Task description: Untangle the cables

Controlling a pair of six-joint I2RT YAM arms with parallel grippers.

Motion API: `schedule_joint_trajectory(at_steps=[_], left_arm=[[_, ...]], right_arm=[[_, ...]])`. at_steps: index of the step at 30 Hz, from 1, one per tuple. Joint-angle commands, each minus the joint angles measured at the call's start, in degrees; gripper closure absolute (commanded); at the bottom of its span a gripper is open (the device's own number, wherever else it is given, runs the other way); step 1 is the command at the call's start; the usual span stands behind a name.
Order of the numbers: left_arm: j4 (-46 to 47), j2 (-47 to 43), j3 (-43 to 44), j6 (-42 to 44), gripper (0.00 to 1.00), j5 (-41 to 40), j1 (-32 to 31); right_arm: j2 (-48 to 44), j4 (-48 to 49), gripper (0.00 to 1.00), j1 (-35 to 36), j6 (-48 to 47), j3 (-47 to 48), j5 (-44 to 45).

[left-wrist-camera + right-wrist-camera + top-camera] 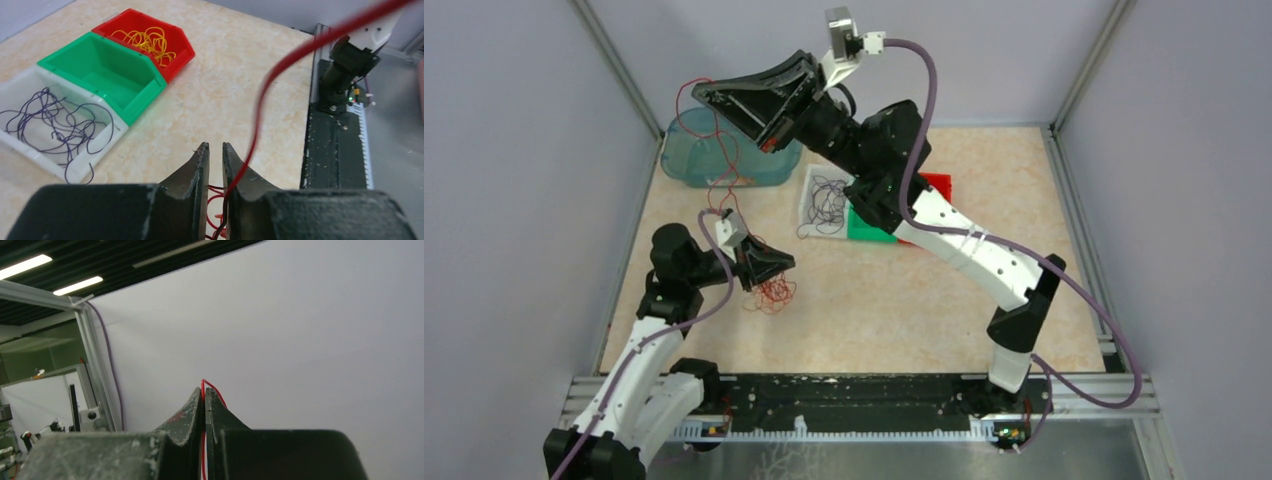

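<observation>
The red cable (280,65) is judged light, limp, springy and slippery; it is best pinched on a bare length clear of the tangle (769,292). Thin, glossy and curly, it is strung from left of centre to the upper left of the top view. The right gripper (205,390) is clamped on it. The jaws of the left gripper (215,146) stand narrowly apart with the cable entering the gap; whether it is gripped cannot be told.

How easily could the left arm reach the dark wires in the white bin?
Probably yes: the dark wires lie in the open white bin near the left jaws, bare table between; a red cable passes between those jaws.
</observation>
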Motion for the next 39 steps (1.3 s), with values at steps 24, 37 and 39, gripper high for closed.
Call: schedule_joint_trajectory(at_steps=[24,37,39], left_arm=[[-15.91,-2.60,-7.28,32.84,0.70,-13.31,-0.21],[-15.46,-2.96,-11.95,40.92,0.64,-17.29,-0.20],[-15.33,-3.47,-12.74,42.07,0.61,-18.09,-0.19]], right_arm=[[-21.58,-15.66,1.00,-1.48,-33.21,2.05,13.71],[-29.43,-24.26,1.00,-1.57,-46.21,4.60,24.45],[-30.50,-25.31,1.00,-1.57,-48.53,4.19,26.59]])
